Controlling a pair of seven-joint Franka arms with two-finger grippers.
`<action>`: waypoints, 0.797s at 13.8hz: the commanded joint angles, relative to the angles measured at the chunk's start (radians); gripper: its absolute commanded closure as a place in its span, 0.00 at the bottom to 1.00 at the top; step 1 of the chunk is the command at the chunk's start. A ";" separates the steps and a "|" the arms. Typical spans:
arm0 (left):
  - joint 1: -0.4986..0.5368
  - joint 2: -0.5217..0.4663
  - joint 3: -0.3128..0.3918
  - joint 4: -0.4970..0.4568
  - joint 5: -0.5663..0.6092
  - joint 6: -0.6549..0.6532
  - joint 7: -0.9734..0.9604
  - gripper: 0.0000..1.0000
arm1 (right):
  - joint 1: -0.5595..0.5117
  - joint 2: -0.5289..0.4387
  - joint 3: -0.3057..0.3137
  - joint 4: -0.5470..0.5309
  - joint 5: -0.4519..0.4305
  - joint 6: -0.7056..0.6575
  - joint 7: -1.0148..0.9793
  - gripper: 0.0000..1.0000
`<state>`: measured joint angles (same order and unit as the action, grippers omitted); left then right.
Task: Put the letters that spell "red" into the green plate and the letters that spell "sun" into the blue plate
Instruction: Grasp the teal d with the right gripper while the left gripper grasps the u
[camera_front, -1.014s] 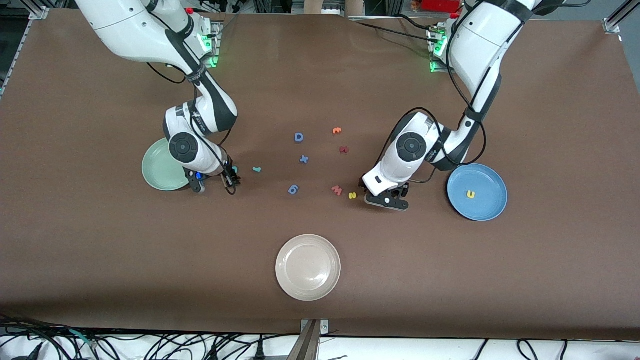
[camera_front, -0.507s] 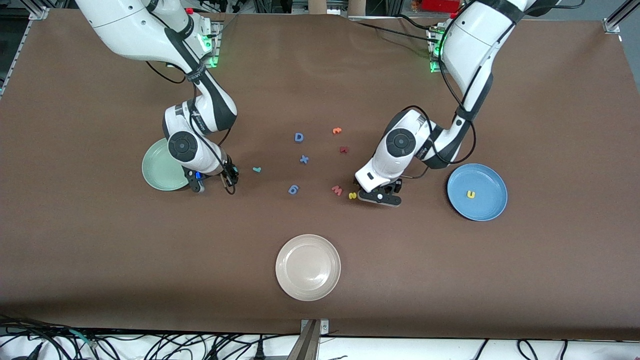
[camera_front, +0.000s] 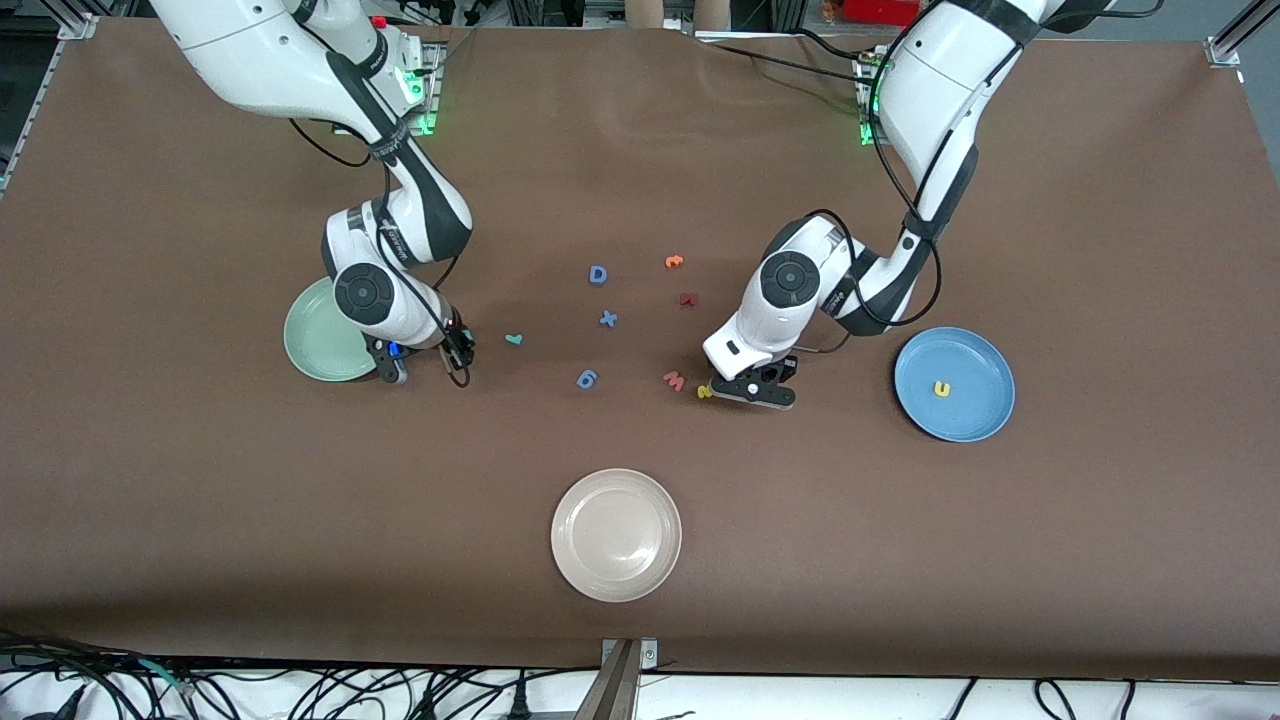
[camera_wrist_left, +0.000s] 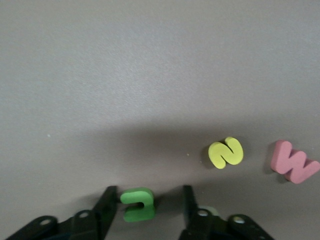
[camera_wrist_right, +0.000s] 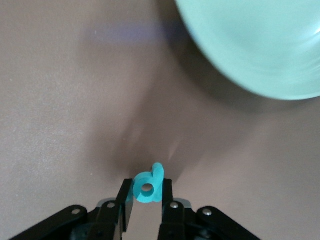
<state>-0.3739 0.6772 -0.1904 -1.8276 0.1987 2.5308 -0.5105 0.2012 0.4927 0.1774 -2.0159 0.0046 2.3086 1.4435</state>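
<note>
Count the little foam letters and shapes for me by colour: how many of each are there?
Blue pieces: 3
Teal letters: 2
Yellow letters: 2
Orange letter: 1
Dark red letter: 1
Pink letter: 1
Green letter: 1
Total: 11
</note>
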 joint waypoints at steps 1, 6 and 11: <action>-0.007 0.002 0.008 -0.001 0.039 0.002 -0.040 0.68 | 0.003 -0.068 -0.039 0.031 0.000 -0.153 -0.078 0.83; -0.002 0.001 0.006 -0.001 0.041 0.000 -0.051 0.98 | 0.001 -0.137 -0.128 0.010 0.000 -0.279 -0.250 0.83; 0.104 -0.063 -0.003 0.030 0.024 -0.157 0.059 0.99 | 0.001 -0.181 -0.193 -0.099 0.000 -0.261 -0.357 0.83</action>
<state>-0.3337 0.6656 -0.1804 -1.8047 0.2013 2.4611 -0.5060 0.1985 0.3613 0.0046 -2.0399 0.0046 2.0315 1.1306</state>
